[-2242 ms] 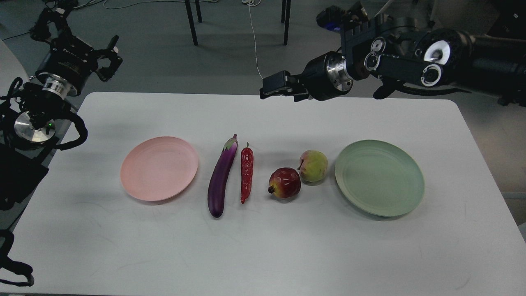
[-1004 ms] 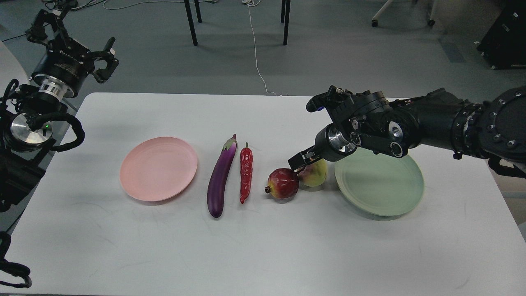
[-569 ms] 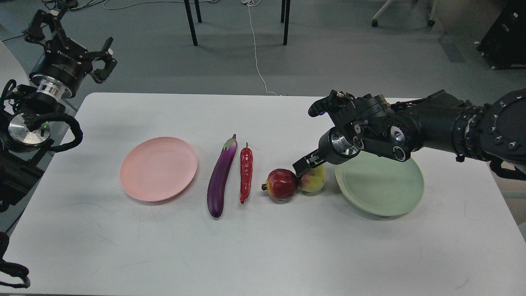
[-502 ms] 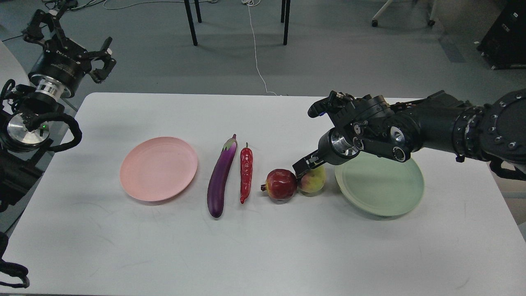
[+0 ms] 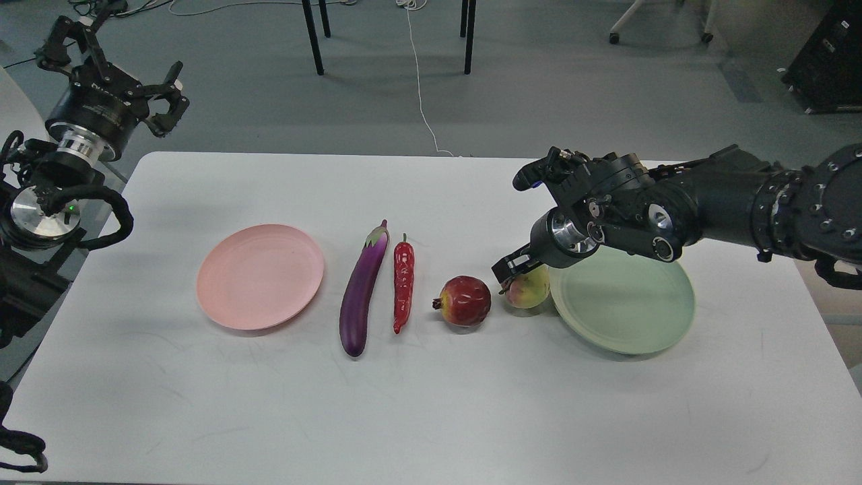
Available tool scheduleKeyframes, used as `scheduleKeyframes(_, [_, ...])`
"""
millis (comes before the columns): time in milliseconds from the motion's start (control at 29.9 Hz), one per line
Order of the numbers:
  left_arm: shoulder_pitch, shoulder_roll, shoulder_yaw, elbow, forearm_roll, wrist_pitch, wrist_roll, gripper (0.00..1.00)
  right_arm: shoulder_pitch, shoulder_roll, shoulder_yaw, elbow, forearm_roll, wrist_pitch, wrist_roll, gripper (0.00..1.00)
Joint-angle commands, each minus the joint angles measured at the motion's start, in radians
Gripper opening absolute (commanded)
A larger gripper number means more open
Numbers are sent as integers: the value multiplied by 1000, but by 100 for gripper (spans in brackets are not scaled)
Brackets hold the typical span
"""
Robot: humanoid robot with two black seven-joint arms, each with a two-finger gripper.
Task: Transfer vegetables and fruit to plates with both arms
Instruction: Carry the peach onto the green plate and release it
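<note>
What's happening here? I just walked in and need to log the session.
A two-armed robot is sorting produce onto plates. Its right pincer is down on the peach, which sits beside the green plate; whether it grips the fruit is hard to tell. The pomegranate, chili and eggplant lie on the white table. The pink plate holds nothing. The left pincer is raised past the table's far left corner, open.

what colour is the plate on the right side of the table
Pale green plate, matte and plain, seen best in the head view; the other plate is pale pink.
</note>
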State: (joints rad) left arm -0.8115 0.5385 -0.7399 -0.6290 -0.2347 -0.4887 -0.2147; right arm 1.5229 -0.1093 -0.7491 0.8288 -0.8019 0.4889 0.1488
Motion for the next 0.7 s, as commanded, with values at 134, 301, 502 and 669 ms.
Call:
scheduleKeyframes(134, [-5,-3,4,0,2,0,6,98,106,-243,59,145,0,0,-2,40])
scheduleKeyframes(301, [-6,-5,4,-1,2,0,12,98,80,-414,50,205,-16,0,-3,41])
scheduleKeyframes(502, [-8,-3,5,-1,2,0,17,98,-29,-483,54,194,-40,-4,-3,42])
scheduleKeyframes(669, [-9,-5,5,-1,2,0,17,98,-85,-489,59,178,-53,-53,-3,47])
